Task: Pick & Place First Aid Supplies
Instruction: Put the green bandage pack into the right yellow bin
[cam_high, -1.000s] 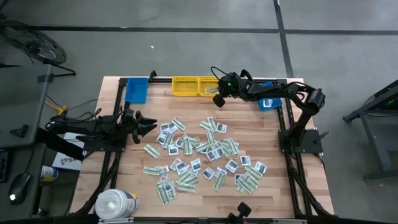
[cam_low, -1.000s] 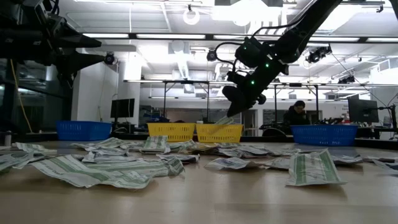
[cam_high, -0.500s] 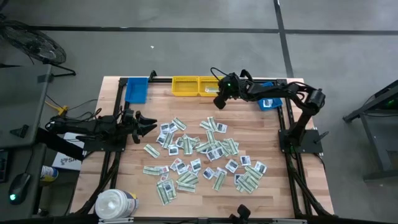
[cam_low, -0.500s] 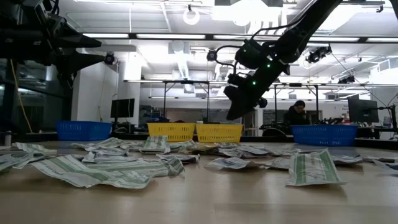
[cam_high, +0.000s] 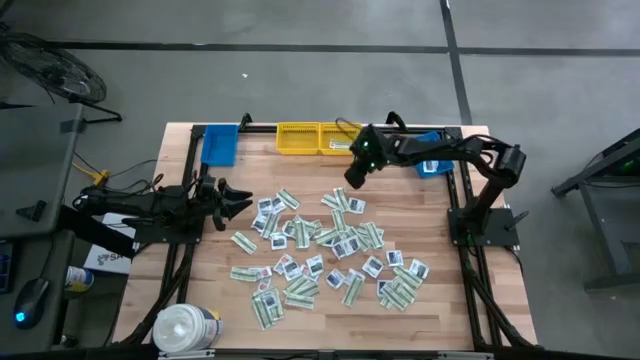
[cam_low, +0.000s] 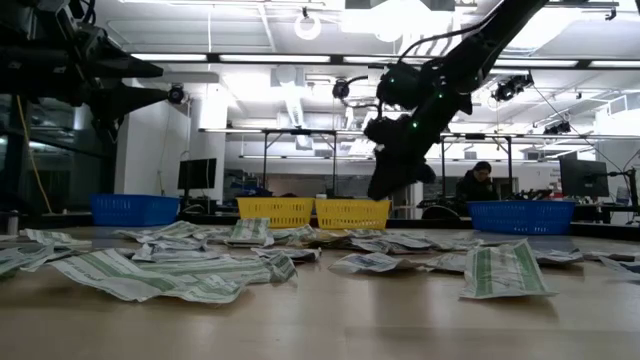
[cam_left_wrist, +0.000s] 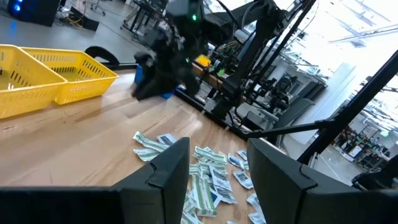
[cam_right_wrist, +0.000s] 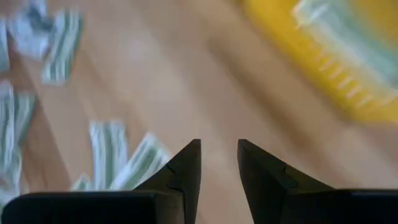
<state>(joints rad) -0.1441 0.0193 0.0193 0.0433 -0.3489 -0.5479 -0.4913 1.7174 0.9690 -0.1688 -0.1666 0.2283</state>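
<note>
The first aid supplies (cam_high: 320, 245) lie scattered flat over the middle of the wooden table: long pale green-white strips and small squarish white packets. My right gripper (cam_high: 350, 180) hangs open above bare wood between the pile's far edge and the right yellow bin (cam_high: 336, 140), slanting down, with nothing between its fingers (cam_right_wrist: 217, 163). One green-white strip (cam_right_wrist: 336, 28) lies inside that yellow bin. My left gripper (cam_high: 245, 200) waits level at the table's left side, open and empty (cam_left_wrist: 217, 168).
A second yellow bin (cam_high: 297, 138) stands at the far edge beside the first. Blue bins sit at the far left (cam_high: 220, 145) and far right (cam_high: 431, 160). A big white round tub (cam_high: 185, 325) stands at the near left corner. Bare wood lies between the bins and the pile.
My right gripper has let go of a pale strip that hung from it over the right yellow bin; the strip no longer shows below it. It has then moved from the bin toward the table's near edge and the pile, tipping its fingers further down.
</note>
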